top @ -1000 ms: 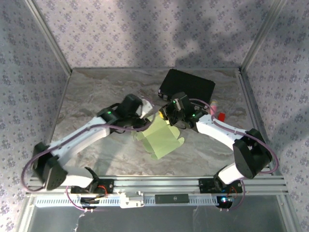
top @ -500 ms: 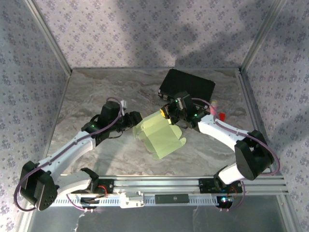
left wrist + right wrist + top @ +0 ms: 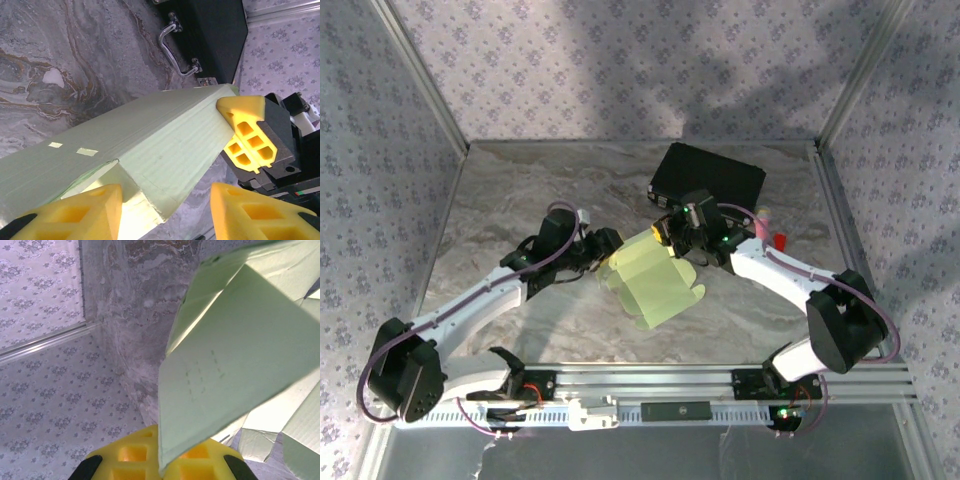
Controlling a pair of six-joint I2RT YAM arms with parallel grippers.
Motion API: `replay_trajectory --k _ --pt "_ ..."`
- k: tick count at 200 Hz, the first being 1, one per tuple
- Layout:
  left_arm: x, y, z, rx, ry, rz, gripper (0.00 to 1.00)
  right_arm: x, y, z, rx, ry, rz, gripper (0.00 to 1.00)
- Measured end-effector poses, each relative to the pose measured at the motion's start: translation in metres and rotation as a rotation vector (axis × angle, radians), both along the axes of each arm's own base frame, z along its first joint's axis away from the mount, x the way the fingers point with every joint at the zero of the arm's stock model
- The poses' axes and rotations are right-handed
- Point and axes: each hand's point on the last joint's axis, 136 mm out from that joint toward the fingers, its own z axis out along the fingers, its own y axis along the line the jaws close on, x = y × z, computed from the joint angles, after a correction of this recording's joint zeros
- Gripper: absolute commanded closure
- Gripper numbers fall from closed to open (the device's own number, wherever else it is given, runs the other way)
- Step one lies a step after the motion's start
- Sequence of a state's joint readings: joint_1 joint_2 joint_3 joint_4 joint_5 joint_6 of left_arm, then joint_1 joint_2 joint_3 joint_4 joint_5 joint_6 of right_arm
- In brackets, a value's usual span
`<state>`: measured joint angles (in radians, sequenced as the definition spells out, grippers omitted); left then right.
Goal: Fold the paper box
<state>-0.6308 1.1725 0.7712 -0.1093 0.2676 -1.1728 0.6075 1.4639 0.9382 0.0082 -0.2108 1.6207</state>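
Note:
The paper box (image 3: pixel 655 285) is a pale green card sheet, partly folded up, at the middle of the table. My right gripper (image 3: pixel 661 233) is shut on its far upper corner and holds that edge off the table; in the right wrist view a flap (image 3: pixel 240 350) runs edge-on between the closed yellow fingers (image 3: pixel 125 460). My left gripper (image 3: pixel 606 249) is at the box's left side. In the left wrist view it (image 3: pixel 167 215) stands open, with a folded corner of the box (image 3: pixel 150 140) between its fingers and a gap on the right side.
A black box (image 3: pixel 710 175) with a metal handle (image 3: pixel 175 50) lies at the back, just behind the right gripper. A small pink item (image 3: pixel 765 215) and a red one (image 3: pixel 778 240) sit by the right rail. Patterned walls enclose the table.
The left arm drew back to the left, then came back in to the box's left side, its jaws somewhat narrower. The sheet's left part now stands folded up. The right gripper kept its hold.

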Motion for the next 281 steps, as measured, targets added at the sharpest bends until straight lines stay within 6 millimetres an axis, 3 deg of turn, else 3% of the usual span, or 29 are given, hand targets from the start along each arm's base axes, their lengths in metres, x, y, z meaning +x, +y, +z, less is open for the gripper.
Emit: replay_trajectory --k 34,68,96,131,185,237,281 --pt "-0.001 -0.001 0.010 -0.031 -0.018 0.030 0.51 -0.003 0.000 -0.006 0.000 0.009 0.000 1.00" --pt "-0.001 -0.001 0.001 -0.047 0.010 0.060 0.53 -0.007 0.000 -0.007 0.006 0.010 0.003 1.00" --pt "-0.004 0.004 0.001 -0.034 0.017 0.092 0.50 -0.008 0.000 -0.006 0.009 0.006 0.002 1.00" --pt "-0.007 0.012 0.017 -0.064 -0.005 0.131 0.42 -0.009 -0.001 0.000 0.016 -0.006 0.000 1.00" --pt "-0.006 0.007 -0.010 -0.020 0.074 0.137 0.42 -0.009 0.000 0.001 0.019 -0.012 0.001 1.00" --pt "-0.003 0.004 -0.014 -0.027 0.091 0.150 0.53 -0.011 0.001 -0.002 0.013 -0.010 0.004 1.00" --pt "-0.003 0.001 -0.017 -0.030 0.103 0.154 0.52 -0.012 0.002 -0.004 0.020 -0.016 0.004 1.00"
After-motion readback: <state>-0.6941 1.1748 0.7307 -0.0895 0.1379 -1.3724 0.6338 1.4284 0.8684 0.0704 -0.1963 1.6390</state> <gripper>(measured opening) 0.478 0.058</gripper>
